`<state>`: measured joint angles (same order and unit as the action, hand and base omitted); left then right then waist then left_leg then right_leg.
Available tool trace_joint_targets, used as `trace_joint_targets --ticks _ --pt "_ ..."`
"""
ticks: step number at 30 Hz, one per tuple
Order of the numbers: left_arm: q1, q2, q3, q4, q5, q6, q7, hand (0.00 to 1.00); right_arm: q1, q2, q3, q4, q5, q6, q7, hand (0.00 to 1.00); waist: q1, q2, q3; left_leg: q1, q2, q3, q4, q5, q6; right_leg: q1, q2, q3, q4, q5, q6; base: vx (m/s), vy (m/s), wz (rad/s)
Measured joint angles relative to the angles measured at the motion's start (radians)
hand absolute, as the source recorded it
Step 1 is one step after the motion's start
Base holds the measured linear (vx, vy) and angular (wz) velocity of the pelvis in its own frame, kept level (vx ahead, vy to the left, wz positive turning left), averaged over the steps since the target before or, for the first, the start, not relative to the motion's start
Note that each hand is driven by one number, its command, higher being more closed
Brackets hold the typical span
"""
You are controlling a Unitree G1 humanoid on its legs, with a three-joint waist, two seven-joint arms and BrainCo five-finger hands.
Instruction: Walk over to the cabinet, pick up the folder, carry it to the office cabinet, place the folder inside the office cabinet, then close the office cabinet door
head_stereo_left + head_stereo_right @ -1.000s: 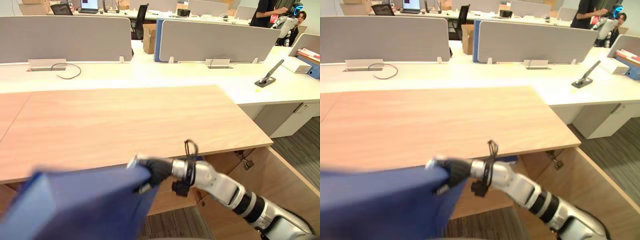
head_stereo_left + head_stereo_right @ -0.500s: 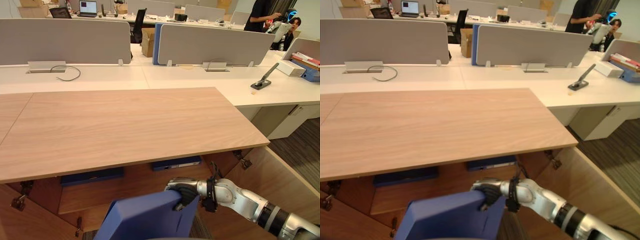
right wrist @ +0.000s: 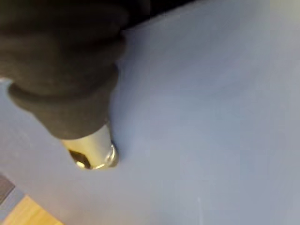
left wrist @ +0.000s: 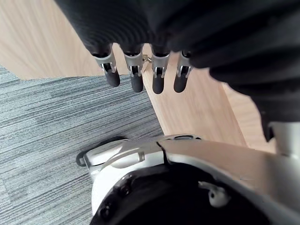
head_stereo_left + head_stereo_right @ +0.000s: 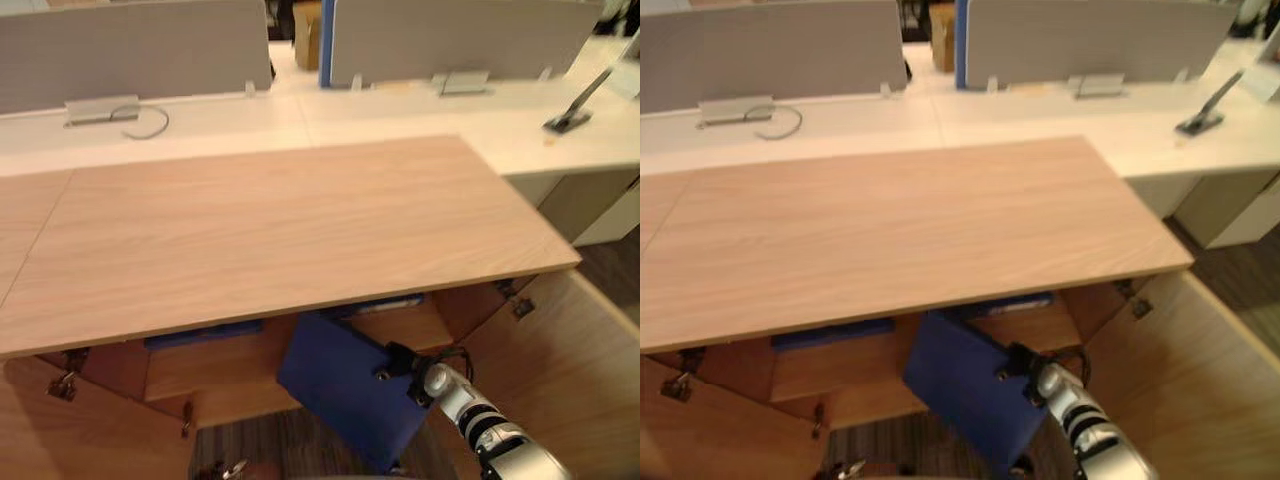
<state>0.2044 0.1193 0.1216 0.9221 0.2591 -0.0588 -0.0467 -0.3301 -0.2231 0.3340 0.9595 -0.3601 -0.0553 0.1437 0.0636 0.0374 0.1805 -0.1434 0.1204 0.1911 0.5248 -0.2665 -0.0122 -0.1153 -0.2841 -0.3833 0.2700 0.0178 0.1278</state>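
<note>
Far left, the cabinet's left wooden door hangs wide open. My left hand dangles beside a wood panel over the grey carpet, fingers straight and slack, holding nothing.

Across the middle runs the light wood office cabinet, broad top above, mouth open below. Inside, above the wooden shelf, two flat dark blue items sit tucked under the top, one to the left and one further right. I can't tell what they are.

And here's the one that matters: the large dark blue flat folder is tilted in front of the opening. Its upper corner is just under the top's front edge and its lower end is down over the carpet, so it's not on the shelf yet. My right hand has it at its right edge, fingers pressed hard on the blue cover, clamped on it as far as I can judge.

Far right, the right wooden door stands swung out too.

I reckon this is the placing step, with the carry done. The next move calls for levelling the folder and feeding its leading corner over the shelf lip without snagging the top's edge. Then slide it in, let go and swing the doors to.
</note>
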Motion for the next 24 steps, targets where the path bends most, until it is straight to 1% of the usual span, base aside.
trace_joint_targets --ticks 1,2,3,4,5,6,7,8,9,10,11,12,13,14,15,17,18,19,21,22,24 --pt "-0.008 -0.003 -0.003 -0.017 -0.009 0.000 0.004 0.00 -0.006 0.032 0.000 -0.003 0.018 0.006 -0.013 1.00 0.000 0.009 0.026 -0.033 0.008 -0.010 0.057 -0.018 0.005 -0.041 -0.014 0.005 0.073 -0.026 -0.002 -0.07 0.100 -0.05" --pt "-0.020 -0.007 -0.004 -0.035 -0.024 -0.001 0.014 0.00 -0.013 0.070 0.000 -0.035 0.032 0.024 -0.025 1.00 -0.001 0.016 0.070 -0.068 0.012 -0.020 0.131 -0.043 0.007 -0.085 -0.039 0.005 0.172 -0.064 -0.007 -0.08 0.056 0.01" --pt "-0.027 -0.009 -0.004 -0.044 -0.025 -0.001 0.021 0.00 -0.014 0.083 0.003 -0.068 0.043 0.030 -0.030 1.00 -0.002 0.021 0.089 -0.090 0.015 -0.026 0.175 -0.060 0.006 -0.108 -0.053 0.005 0.225 -0.086 -0.009 -0.14 0.050 0.17" --pt "-0.035 -0.012 -0.005 -0.071 -0.028 0.001 0.028 0.00 -0.014 0.098 0.004 -0.140 0.086 0.038 -0.034 1.00 -0.007 0.027 0.111 -0.149 0.024 -0.034 0.259 -0.096 0.013 -0.164 -0.080 0.006 0.327 -0.130 -0.008 -0.19 0.050 0.31" --pt "-0.037 -0.016 -0.004 -0.095 -0.035 0.001 0.038 0.00 -0.017 0.109 -0.004 -0.231 0.166 0.044 -0.071 1.00 -0.007 0.028 0.130 -0.199 0.027 -0.038 0.323 -0.142 0.025 -0.221 -0.108 0.009 0.416 -0.171 -0.006 -0.20 0.051 0.33" --pt "-0.040 -0.016 -0.003 -0.104 -0.038 0.001 0.042 0.00 -0.024 0.116 -0.021 -0.273 0.207 0.044 -0.088 1.00 -0.008 0.027 0.143 -0.222 0.027 -0.043 0.355 -0.155 0.031 -0.244 -0.121 0.013 0.454 -0.186 -0.006 -0.21 0.047 0.23" --pt "-0.042 -0.018 -0.002 -0.114 -0.040 0.001 0.050 0.00 -0.047 0.126 -0.049 -0.338 0.315 0.043 -0.109 1.00 -0.006 0.028 0.160 -0.259 0.026 -0.042 0.409 -0.177 0.035 -0.288 -0.142 0.030 0.515 -0.213 0.006 -0.20 0.037 0.05" --pt "-0.042 -0.021 -0.001 -0.115 -0.041 0.006 0.054 0.00 -0.066 0.143 -0.082 -0.387 0.425 0.037 -0.120 1.00 -0.009 0.026 0.169 -0.285 0.024 -0.034 0.449 -0.197 0.033 -0.326 -0.162 0.047 0.560 -0.225 0.006 -0.19 0.035 -0.03" --pt "-0.041 -0.021 0.000 -0.116 -0.042 0.009 0.054 0.00 -0.071 0.151 -0.094 -0.415 0.483 0.029 -0.129 1.00 -0.011 0.026 0.175 -0.297 0.024 -0.031 0.466 -0.203 0.035 -0.344 -0.170 0.057 0.580 -0.230 0.005 -0.18 0.040 -0.09" --pt "-0.042 -0.021 0.000 -0.121 -0.042 0.011 0.054 0.00 -0.073 0.161 -0.111 -0.474 0.578 0.012 -0.136 1.00 -0.014 0.027 0.187 -0.319 0.024 -0.028 0.499 -0.215 0.039 -0.370 -0.181 0.069 0.612 -0.239 0.005 -0.13 0.033 -0.07" --pt "-0.042 -0.020 0.000 -0.125 -0.044 0.012 0.054 0.00 -0.073 0.164 -0.114 -0.517 0.683 -0.001 -0.130 1.00 -0.016 0.027 0.190 -0.350 0.025 -0.025 0.530 -0.226 0.043 -0.405 -0.196 0.075 0.644 -0.246 0.003 -0.14 0.042 -0.06" --pt "-0.042 -0.019 -0.001 -0.130 -0.058 0.012 0.054 0.00 -0.072 0.164 -0.114 -0.542 0.764 -0.006 -0.117 1.00 -0.017 0.026 0.191 -0.376 0.025 -0.024 0.553 -0.232 0.046 -0.434 -0.204 0.082 0.668 -0.250 0.003 -0.08 0.031 -0.02" --pt "-0.043 -0.019 -0.001 -0.132 -0.063 0.012 0.054 0.00 -0.071 0.166 -0.114 -0.555 0.806 -0.009 -0.108 1.00 -0.018 0.026 0.193 -0.394 0.025 -0.024 0.567 -0.236 0.044 -0.454 -0.208 0.088 0.682 -0.253 0.002 -0.09 0.042 0.02" --pt "-0.044 -0.018 -0.001 -0.140 -0.068 0.011 0.054 0.00 -0.071 0.168 -0.114 -0.578 0.882 -0.010 -0.097 1.00 -0.018 0.027 0.203 -0.424 0.025 -0.026 0.595 -0.244 0.043 -0.485 -0.216 0.094 0.709 -0.260 0.001 -0.07 0.050 0.05" --pt "-0.044 -0.018 -0.001 -0.147 -0.074 0.011 0.054 0.00 -0.070 0.168 -0.113 -0.584 0.934 -0.010 -0.086 1.00 -0.018 0.028 0.210 -0.443 0.025 -0.028 0.613 -0.249 0.046 -0.504 -0.222 0.098 0.727 -0.263 0.003 -0.06 0.062 0.08" --pt "-0.037 -0.017 -0.008 -0.166 -0.085 0.002 0.051 0.00 -0.068 0.170 -0.106 -0.584 1.075 -0.009 -0.064 1.00 -0.014 0.031 0.224 -0.486 0.024 -0.033 0.651 -0.259 0.041 -0.547 -0.234 0.109 0.766 -0.274 0.002 -0.02 0.057 0.09" --pt "-0.036 -0.016 -0.012 -0.171 -0.096 0.003 0.050 0.00 -0.068 0.179 -0.104 -0.586 1.149 -0.009 -0.059 1.00 -0.012 0.032 0.229 -0.513 0.023 -0.036 0.674 -0.266 0.033 -0.574 -0.242 0.115 0.791 -0.280 -0.001 0.00 0.048 0.11" --pt "-0.036 -0.014 -0.015 -0.171 -0.100 0.007 0.050 0.00 -0.068 0.186 -0.105 -0.591 1.181 -0.009 -0.060 1.00 -0.012 0.032 0.230 -0.531 0.023 -0.039 0.688 -0.269 0.033 -0.592 -0.245 0.117 0.804 -0.286 -0.002 0.01 0.052 0.13" --pt "-0.040 -0.004 -0.033 -0.187 -0.112 0.011 0.051 0.00 -0.071 0.211 -0.106 -0.637 1.318 -0.011 -0.060 1.00 -0.007 0.035 0.252 -0.592 0.023 -0.051 0.739 -0.284 0.037 -0.650 -0.257 0.130 0.857 -0.304 -0.005 0.02 0.037 0.12" --pt "-0.042 -0.002 -0.038 -0.188 -0.115 0.011 0.051 0.00 -0.071 0.215 -0.107 -0.649 1.344 -0.014 -0.061 1.00 -0.003 0.035 0.256 -0.605 0.023 -0.052 0.751 -0.290 0.031 -0.665 -0.260 0.136 0.869 -0.307 -0.006 0.02 0.035 0.07" --pt "-0.044 0.003 -0.053 -0.189 -0.143 0.012 0.056 0.00 -0.094 0.239 -0.111 -0.682 1.434 -0.031 -0.082 1.00 0.006 0.040 0.264 -0.656 0.023 -0.055 0.788 -0.296 0.029 -0.720 -0.268 0.150 0.907 -0.318 -0.007 0.02 0.033 0.06"
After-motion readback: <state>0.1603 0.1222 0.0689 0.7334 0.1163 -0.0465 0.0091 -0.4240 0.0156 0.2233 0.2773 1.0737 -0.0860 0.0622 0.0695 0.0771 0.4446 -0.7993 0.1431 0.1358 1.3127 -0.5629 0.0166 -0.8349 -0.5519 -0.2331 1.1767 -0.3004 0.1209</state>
